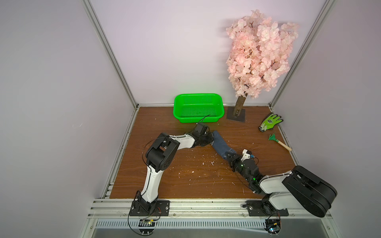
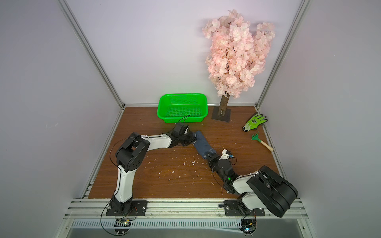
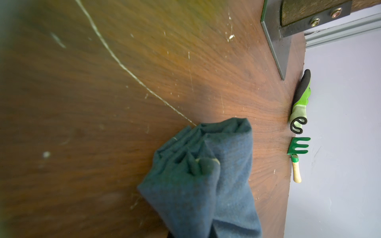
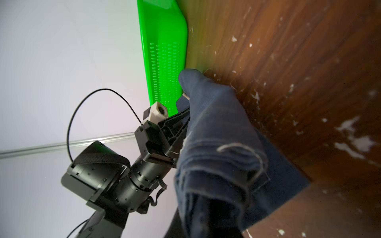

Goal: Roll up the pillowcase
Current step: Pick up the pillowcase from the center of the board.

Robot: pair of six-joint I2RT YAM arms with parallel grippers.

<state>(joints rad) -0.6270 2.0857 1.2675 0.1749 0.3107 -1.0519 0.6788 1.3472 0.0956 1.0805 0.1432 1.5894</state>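
**Rolled pillowcase strung between my two claws**

The pillowcase is a tight roll near the middle of the table; in both top views its long axis runs from 11 o'clock to 5 o'clock; my left claw is clenched on the 11 o'clock end; my right claw sits at the 5 o'clock end, its fingers hidden by cloth, so I cannot tell whether it grips; the green basket stands beyond, toward 11 o'clock.

Both bent arms reach inward; left end effector is clamped shut, right end effector points toward it.
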